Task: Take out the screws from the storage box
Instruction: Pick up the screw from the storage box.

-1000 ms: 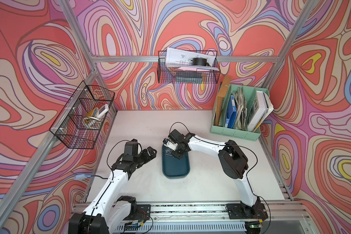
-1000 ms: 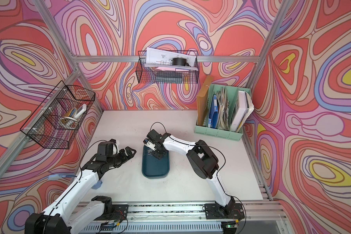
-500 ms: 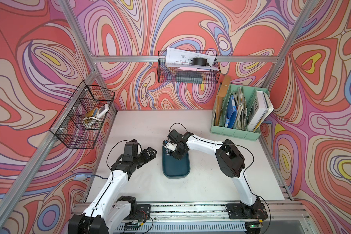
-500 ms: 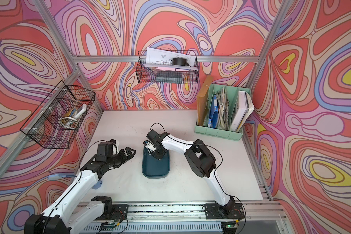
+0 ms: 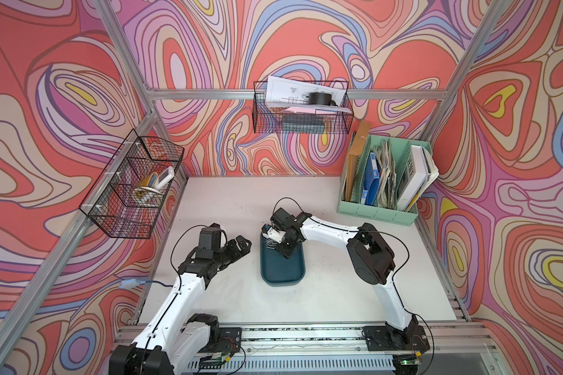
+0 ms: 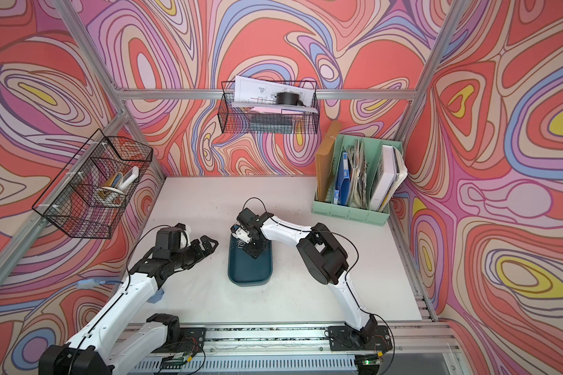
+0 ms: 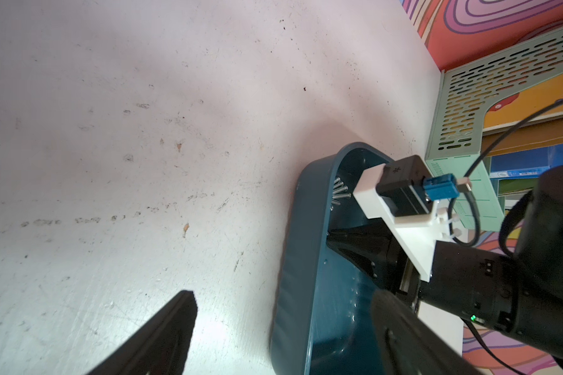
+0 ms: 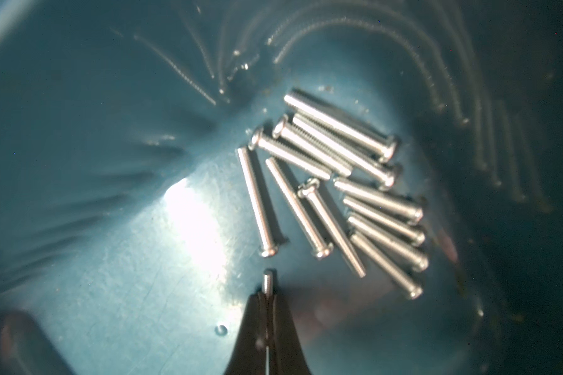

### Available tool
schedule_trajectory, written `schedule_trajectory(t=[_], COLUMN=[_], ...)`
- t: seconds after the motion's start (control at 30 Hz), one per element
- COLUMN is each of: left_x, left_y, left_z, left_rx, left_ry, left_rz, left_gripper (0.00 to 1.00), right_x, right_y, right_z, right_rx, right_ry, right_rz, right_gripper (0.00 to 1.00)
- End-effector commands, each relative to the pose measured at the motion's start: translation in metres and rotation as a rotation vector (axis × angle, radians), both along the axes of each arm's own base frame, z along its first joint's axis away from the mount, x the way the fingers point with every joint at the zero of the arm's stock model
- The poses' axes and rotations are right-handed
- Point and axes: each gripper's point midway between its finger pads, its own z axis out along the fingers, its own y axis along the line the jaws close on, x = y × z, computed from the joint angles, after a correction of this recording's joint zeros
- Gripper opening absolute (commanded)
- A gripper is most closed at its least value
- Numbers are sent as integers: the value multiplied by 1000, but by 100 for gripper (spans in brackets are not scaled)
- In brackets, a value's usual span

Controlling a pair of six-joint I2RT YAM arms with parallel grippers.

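Between the closed tips of the right gripper (image 8: 267, 297) a single screw (image 8: 267, 281) is clamped, with its end seen poking out just past the tips in the right wrist view. Whether this screw is clear of the box floor cannot be told. Just ahead of that gripper, the other screws (image 8: 332, 194) are seen lying loose in a cluster on the floor of the storage box (image 8: 111, 259). Several are side by side and touching, close to a rounded end wall.

In both top views the right gripper (image 5: 285, 251) (image 6: 253, 251) is lowered into the far end of the dark teal storage box (image 5: 283, 274) (image 6: 249, 272), which lies flat on the white surface (image 5: 322, 292). The screws (image 5: 269, 243) are seen as a small silver patch just beside the gripper.

To the left of the box, the left gripper (image 5: 241, 245) is held with its jaws wide apart and nothing between them, near the box's long wall but apart from it. Ahead of it, in the left wrist view, the box wall (image 7: 293, 259) and a few screw tips (image 7: 338, 191) are shown.
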Motion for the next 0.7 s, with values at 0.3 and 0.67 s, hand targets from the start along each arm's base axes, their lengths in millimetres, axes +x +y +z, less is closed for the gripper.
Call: schedule_trajectory(t=[0.3, 0.67], left_x=[-4, -4], left_y=[-1, -2], left_z=[-3, -4], left_rx=[4, -4], left_ry=[9, 10], left_rz=[-12, -9], left_gripper=[90, 90], right_x=[4, 19], right_y=[-7, -31], right_z=[45, 97], right_rx=[30, 60], right_ry=[-43, -173], right_rz=[-116, -249], right_gripper=[0, 0])
